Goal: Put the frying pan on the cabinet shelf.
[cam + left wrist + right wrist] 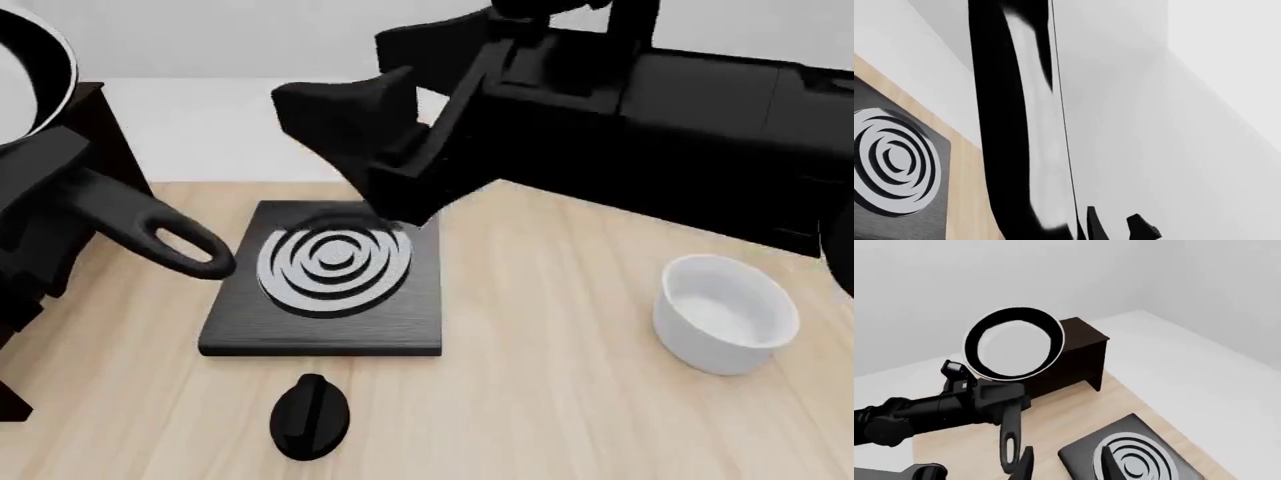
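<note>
A light wooden surface carries everything here. Largest on it is the very dark brown boxy wooden cabinet, the landmark for the rest.

The small round black frying pan with its shiny grey inside is held in the air just above and in front of the cabinet top, tilted steeply so its inside faces outward. It holds nothing. The left arm's end effector is clamped on the pan's long thin black handle near the bowl, and the looped end hangs down free. The tilt probably follows from gripping the handle sideways; the pan seems raised high to clear the cabinet's edge before being lowered onto the cabinet shelf.

Away from the cabinet sits a square black stove plate with silver rings, with a black knob nearer the arms. Farthest from the cabinet stands an empty white bowl-like pot.

The right arm's end effector hovers above the stove plate, its tips parted and carrying nothing.
</note>
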`<act>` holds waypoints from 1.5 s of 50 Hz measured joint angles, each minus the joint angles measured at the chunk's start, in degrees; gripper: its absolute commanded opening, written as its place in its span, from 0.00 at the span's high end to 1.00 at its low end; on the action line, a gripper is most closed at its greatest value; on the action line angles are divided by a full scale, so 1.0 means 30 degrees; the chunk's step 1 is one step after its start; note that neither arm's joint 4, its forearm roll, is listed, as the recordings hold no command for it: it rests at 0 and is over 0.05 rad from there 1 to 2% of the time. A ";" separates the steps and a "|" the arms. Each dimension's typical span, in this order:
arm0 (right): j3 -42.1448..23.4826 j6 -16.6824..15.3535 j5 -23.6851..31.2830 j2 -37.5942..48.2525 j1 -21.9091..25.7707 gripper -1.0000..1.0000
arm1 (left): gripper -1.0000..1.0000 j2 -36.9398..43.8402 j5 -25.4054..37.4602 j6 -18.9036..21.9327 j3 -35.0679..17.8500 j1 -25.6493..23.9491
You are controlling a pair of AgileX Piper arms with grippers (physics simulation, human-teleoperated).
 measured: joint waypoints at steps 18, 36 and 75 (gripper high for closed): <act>0.6827 0.9144 0.2022 -1.3695 -1.3242 0.00 | 1.00 0.0031 -0.0018 0.0008 0.0142 0.0181; 1.4366 1.0144 0.2657 -2.0536 -2.0947 0.00 | 1.00 0.0535 -0.0551 0.0091 0.0594 0.0363; 1.9229 -0.0821 0.0124 -2.2509 -2.0814 0.00 | 1.00 0.6726 -0.4761 0.0159 -0.1139 0.3438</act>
